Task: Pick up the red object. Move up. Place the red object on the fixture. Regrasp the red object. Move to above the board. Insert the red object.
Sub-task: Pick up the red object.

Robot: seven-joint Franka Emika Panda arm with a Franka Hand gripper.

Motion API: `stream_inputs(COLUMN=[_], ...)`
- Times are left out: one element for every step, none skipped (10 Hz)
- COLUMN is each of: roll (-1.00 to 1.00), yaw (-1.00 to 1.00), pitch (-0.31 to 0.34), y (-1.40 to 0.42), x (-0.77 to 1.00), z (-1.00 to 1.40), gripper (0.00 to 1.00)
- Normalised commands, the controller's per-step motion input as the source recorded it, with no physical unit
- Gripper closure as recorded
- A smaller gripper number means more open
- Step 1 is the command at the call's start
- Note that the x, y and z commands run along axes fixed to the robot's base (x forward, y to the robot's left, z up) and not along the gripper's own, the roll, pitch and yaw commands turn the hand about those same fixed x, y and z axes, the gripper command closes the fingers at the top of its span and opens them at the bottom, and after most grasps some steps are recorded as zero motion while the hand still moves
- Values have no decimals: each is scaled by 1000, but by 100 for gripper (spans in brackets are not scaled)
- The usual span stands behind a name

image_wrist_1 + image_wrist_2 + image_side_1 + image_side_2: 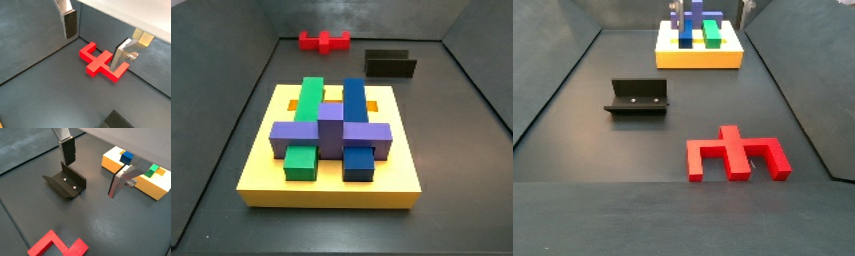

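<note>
The red object (pixel 100 62) lies flat on the dark floor near a wall, also seen in both side views (pixel 325 41) (pixel 738 155) and partly in a wrist view (pixel 57 245). My gripper (pixel 93 52) hangs open above the floor, nothing between the pads. In a wrist view the gripper (pixel 91 179) sits between the fixture (pixel 67 184) and the board (pixel 143 183). The fixture (pixel 639 96) stands empty. The yellow board (pixel 331 185) carries green, blue and purple blocks. One side view shows the gripper's fingers at its top edge.
Dark walls enclose the floor on all sides (pixel 225 100). The red object rests close to the far wall (pixel 358 20), with the fixture (pixel 392 64) beside it.
</note>
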Motion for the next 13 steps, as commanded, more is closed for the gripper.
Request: stream_inputs(roll=[-77, -21, 0, 0, 0, 0, -20, 0, 0, -51, -37, -30, -53], yaw=[0, 0, 0, 0, 0, 0, 0, 0, 0, 0, 0, 0, 0], pitch=[-39, -17, -29, -30, -19, -10, -4, 0, 0, -24, 0, 0, -13], y=[289, 517, 497, 483, 463, 406, 71, -80, -131, 9, 263, 314, 329], x=[-43, -26, -94, -80, -60, -74, -29, -186, -174, -263, -114, -60, -120], z=[-560, -1000, -1000, -1000, -1000, -1000, -1000, -1000, -1000, -1000, -1000, -1000, -1000], gripper=[0, 0, 0, 0, 0, 0, 0, 0, 0, 0, 0, 0, 0])
